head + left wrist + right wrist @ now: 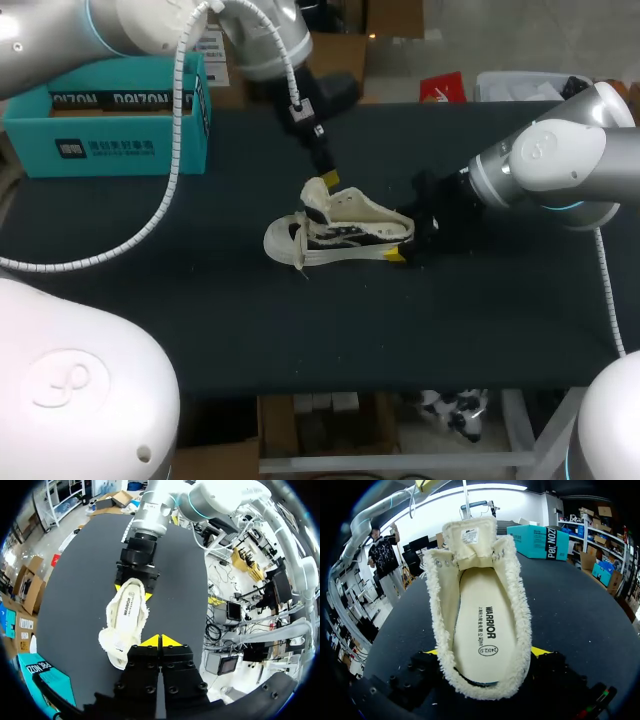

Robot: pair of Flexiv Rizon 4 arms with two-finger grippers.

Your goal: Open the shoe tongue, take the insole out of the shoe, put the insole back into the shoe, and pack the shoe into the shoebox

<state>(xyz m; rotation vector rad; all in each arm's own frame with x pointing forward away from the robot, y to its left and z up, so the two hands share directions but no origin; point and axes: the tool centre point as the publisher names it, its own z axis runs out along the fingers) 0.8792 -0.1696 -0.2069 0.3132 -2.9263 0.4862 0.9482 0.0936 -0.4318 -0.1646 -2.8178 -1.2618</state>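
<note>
A teal box (105, 125) sat at the desk's (200, 300) far left. The left pincer (160, 641) had its yellow tips together well above the shoe; I could not tell if it held anything. The shoe lay mid-desk, well apart from the box, with the insole (482, 630) inside. The right pincer (402, 245) was clamped on the shoe's heel, one finger on each side.

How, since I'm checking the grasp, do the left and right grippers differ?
The right gripper spreads wide, fingers clamping the shoe at its heel; the left gripper is shut, nothing visible between. The right gripper sits at the heel, the left gripper well above the shoe. Both have yellow tips.
</note>
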